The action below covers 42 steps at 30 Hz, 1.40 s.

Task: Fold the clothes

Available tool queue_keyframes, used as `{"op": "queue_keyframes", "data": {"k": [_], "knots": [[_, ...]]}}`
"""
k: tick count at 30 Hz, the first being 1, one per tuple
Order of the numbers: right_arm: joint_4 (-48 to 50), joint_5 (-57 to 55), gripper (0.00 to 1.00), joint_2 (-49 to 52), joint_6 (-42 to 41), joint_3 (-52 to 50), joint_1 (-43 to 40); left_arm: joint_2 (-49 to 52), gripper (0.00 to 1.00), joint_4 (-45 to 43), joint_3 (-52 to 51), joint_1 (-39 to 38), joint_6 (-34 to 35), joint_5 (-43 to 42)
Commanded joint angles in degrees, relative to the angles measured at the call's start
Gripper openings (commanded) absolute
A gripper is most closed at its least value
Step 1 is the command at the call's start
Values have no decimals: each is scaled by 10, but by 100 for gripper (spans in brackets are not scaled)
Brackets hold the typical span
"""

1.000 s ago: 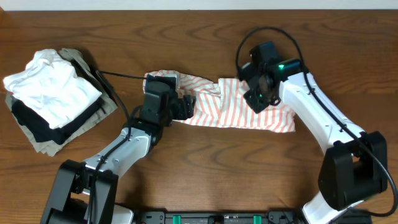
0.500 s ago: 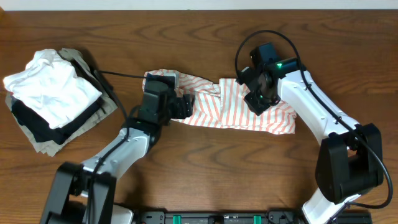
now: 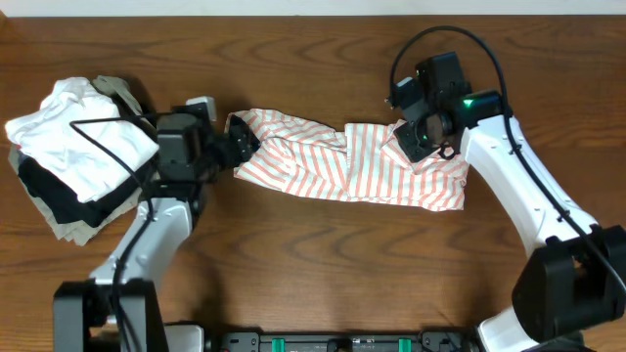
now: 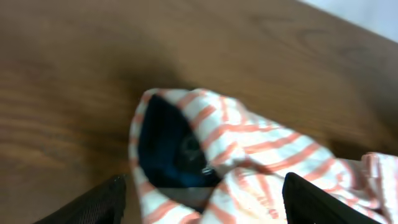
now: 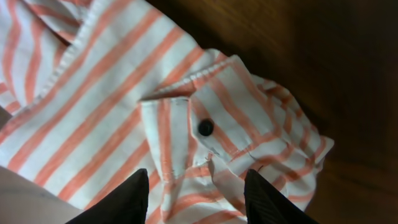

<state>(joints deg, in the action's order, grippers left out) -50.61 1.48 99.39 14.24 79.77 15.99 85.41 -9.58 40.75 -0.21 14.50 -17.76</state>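
1. At the middle of the worktop (image 3: 323,274) lies the shirt (image 3: 333,174), a long crumpled strip running left to right; it is white with salmon stripes; folds and bunches show along its whole length.
2. At the shirt's left end sits the left end effector (image 3: 238,147); its fingers (image 4: 93,202) are spread wide and released, gripping nothing; in the left wrist view, which is blurred, the collar (image 4: 171,146) lies on the wood ahead of the fingertips and between their lines; the collar's inside is dark blue, and striped cloth bunches up to its right.
3. Over the shirt's right part, near its upper edge, hangs the right end effector (image 3: 419,137); its fingers (image 5: 121,199) stand apart, released, with striped cloth showing in the gap; whether the tips touch the cloth I cannot tell; just ahead of them in the right wrist view lies a cuff (image 5: 233,93), turned over on itself, with one dark button (image 5: 205,127) on it; bare wood shows beyond the cuff.
4. At the worktop's far left stands a pile (image 3: 78,147) of folded garments, white on top, black and khaki beneath; it lies apart from the shirt, with the left arm's wrist between the two.
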Motion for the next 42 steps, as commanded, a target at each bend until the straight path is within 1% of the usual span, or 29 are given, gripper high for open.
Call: {"op": "queue_keyframes", "data": {"k": [1,2,7,11,16,21,25,26,27,28,29,31,33,34,35,36,37,40,42], "knots": [[0,1,47,26,-34,3,-9,46,81,-4,10,16,-12,-45],[0,3,47,33,-35,3,-9,60,84,-10,10,18,-12,-53],[0,5,45,54,-35,3,-9,130,85,-72,13,33,-11,-127],[-1,5,45,56,-35,3,-9,164,85,-73,20,40,-7,-132],[0,5,45,56,-40,3,-9,175,85,-75,20,42,-7,-135],[4,5,44,56,-44,3,-9,175,84,-86,20,40,-7,-177],[3,5,44,56,-46,3,-9,175,84,-88,20,39,-7,-179],[3,5,44,56,-49,3,-9,175,79,-88,20,38,-7,-179],[3,5,44,56,-49,3,-9,175,76,-88,20,36,-7,-179],[3,5,43,56,-50,3,-9,175,68,-87,20,35,-7,-179],[3,5,43,56,-50,3,-9,175,64,-87,20,33,-8,-179],[3,5,43,56,-50,3,-9,175,60,-87,20,30,-8,-178],[2,5,43,56,-54,3,-9,175,45,-87,20,29,-8,-178],[2,5,43,56,-54,3,-9,175,31,-87,20,29,-8,-178],[0,5,43,56,-54,3,-9,175,20,-87,20,29,-7,-178],[-1,5,41,56,-54,3,-9,175,11,-88,20,29,-7,-179],[-2,5,40,56,-57,3,-9,174,6,-87,21,29,-7,-179],[-1,5,38,52,-87,3,-12,162,6,-85,25,29,-4,-203],[4,5,39,46,-108,4,-19,142,6,-79,30,28,3,-210]]}}
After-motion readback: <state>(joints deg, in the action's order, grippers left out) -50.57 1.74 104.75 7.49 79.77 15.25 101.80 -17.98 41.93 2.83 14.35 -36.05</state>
